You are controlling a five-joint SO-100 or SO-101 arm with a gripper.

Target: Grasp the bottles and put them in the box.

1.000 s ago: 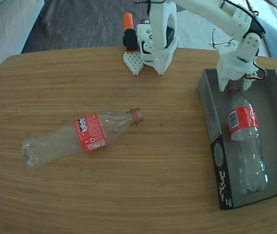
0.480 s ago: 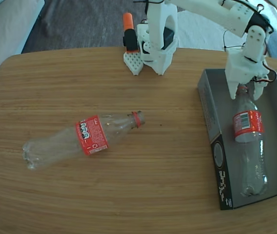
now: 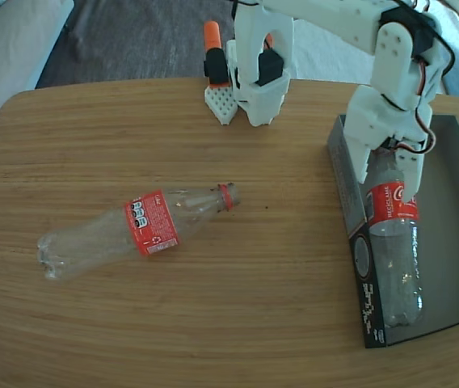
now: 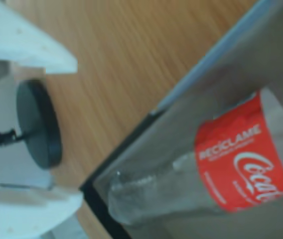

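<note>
Gripper: the white two-finger gripper hangs over the far end of the box, its fingers spread to either side of a bottle's neck; in the wrist view the white fingers stand apart at the left edge with nothing between them, so the grip is released.
Bottle in the box: a clear bottle with a red label lies lengthwise in the box, directly below the gripper, neck end toward it and base pointing away; it sits close to the box's left wall as the fixed view shows it.
Box: the dark grey tray sits under and beyond the gripper, its black outer side with white print facing the open tabletop.
Second bottle: another clear bottle lies on its side on the wooden table, well apart from the gripper and outside the box, its red neck ring pointing toward the box.
Arm base: the white base stands at the table's far edge.
</note>
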